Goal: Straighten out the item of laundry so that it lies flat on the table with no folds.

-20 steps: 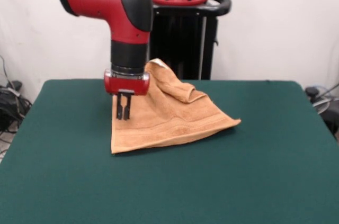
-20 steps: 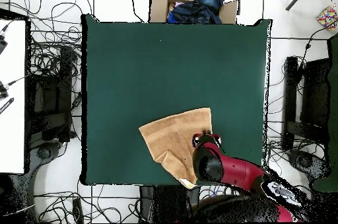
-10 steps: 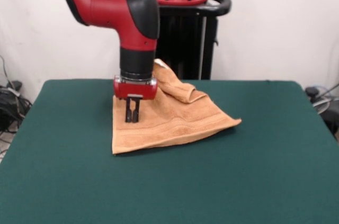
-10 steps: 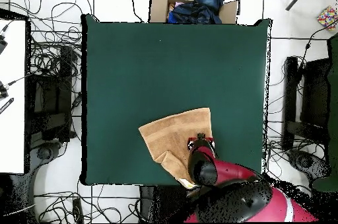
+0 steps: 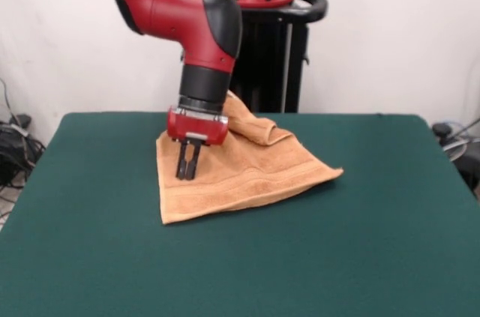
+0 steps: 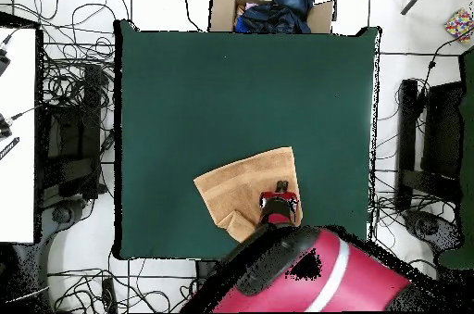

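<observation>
The item of laundry (image 5: 255,174), an orange-tan towel, lies on the far left-centre of the green table (image 5: 337,257). Its near part is spread out with stripe bands showing. Its far part is bunched into a raised fold (image 5: 259,131) by the pedestal. My gripper (image 5: 186,176) points down at a tilt, shut, with its tips on the towel's left part. In the overhead view the towel (image 6: 236,194) sits near the table's (image 6: 231,88) bottom edge. There the gripper (image 6: 281,187) is over the towel's right side, and the arm hides the towel's lower corner.
The black pedestal (image 5: 262,55) stands just behind the towel's fold. A cardboard box of dark clothes (image 6: 268,5) sits beyond the table's top edge. Cables (image 6: 74,69) lie on the floor on both sides of the table.
The arm swung over and the gripper moved a little to the right in the front view, still over the towel. The towel's near left corner shifted slightly toward the front.
</observation>
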Tool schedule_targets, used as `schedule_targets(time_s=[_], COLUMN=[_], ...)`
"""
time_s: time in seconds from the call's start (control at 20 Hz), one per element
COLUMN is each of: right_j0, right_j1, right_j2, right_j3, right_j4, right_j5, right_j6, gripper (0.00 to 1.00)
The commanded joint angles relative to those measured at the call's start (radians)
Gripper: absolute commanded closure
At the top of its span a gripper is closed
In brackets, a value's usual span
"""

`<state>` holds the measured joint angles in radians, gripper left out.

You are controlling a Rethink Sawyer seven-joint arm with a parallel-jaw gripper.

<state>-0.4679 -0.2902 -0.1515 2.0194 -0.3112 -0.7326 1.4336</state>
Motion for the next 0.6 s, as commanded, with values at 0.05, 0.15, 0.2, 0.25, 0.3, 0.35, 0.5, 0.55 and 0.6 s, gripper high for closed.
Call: schedule_targets(time_s=[0.05, 0.15, 0.2, 0.25, 0.3, 0.35, 0.5, 0.55, 0.6], right_j0=[0.06, 0.057, 0.056, 0.054, 0.053, 0.055, 0.083, 0.108, 0.13], right_j1=[0.039, 0.063, 0.084, 0.118, 0.153, 0.176, 0.218, 0.228, 0.223], right_j2=[-0.012, 0.0, 0.006, 0.011, 0.016, 0.016, 0.003, -0.012, -0.022], right_j3=[-0.19, -0.216, -0.232, -0.253, -0.273, -0.287, -0.3, -0.299, -0.294], right_j4=[0.122, 0.128, 0.134, 0.148, 0.162, 0.176, 0.228, 0.263, 0.295], right_j5=[-0.128, -0.124, -0.123, -0.144, -0.165, -0.173, -0.17, -0.163, -0.111], right_j6=[0.123, 0.127, 0.128, 0.132, 0.136, 0.136, 0.124, 0.105, 0.091], gripper=[1.0, 1.0, 1.0, 1.0, 1.0, 1.0, 1.0, 1.0, 1.0])
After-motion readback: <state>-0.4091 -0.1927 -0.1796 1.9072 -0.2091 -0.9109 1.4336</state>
